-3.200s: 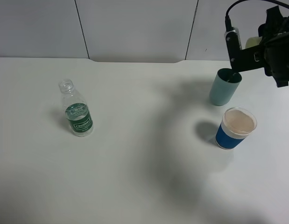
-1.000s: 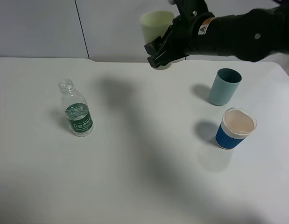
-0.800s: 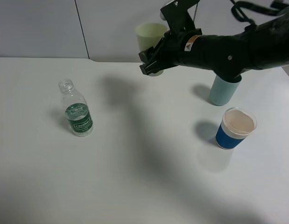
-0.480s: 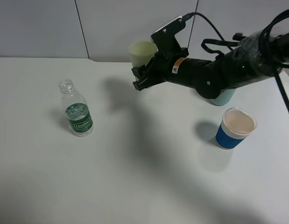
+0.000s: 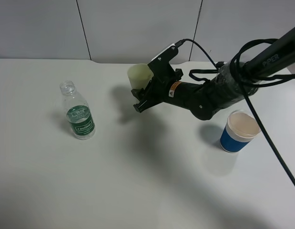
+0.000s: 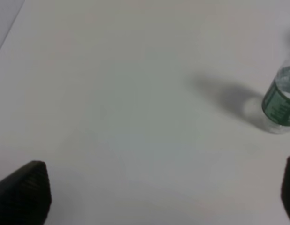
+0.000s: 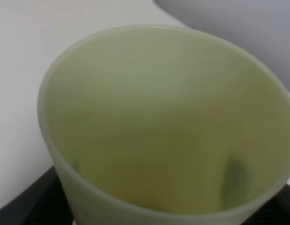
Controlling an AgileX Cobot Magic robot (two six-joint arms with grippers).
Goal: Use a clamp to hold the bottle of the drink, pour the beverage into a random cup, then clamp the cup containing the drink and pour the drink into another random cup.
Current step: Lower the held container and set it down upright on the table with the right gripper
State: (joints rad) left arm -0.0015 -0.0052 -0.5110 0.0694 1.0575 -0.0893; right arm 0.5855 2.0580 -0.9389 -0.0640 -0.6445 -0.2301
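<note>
**Cup carried toward bottle**

High view: our right gripper [image 5: 143, 98] grips the cup [image 5: 138, 76] upright, near the bottle [image 5: 79, 114].
Left wrist: our left gripper [image 6: 159, 197] gapes wide, empty, bottle ahead.
Right wrist: cup fills view, looks empty.

The tall pale yellow-green plastic tumbler [image 7: 168, 126] is looking smooth and matt. Left of it, the small clear plastic bottle [image 5: 78, 112] is shining glossy, and the white table [image 5: 137, 181] beneath is appearing smooth, matt.
</note>
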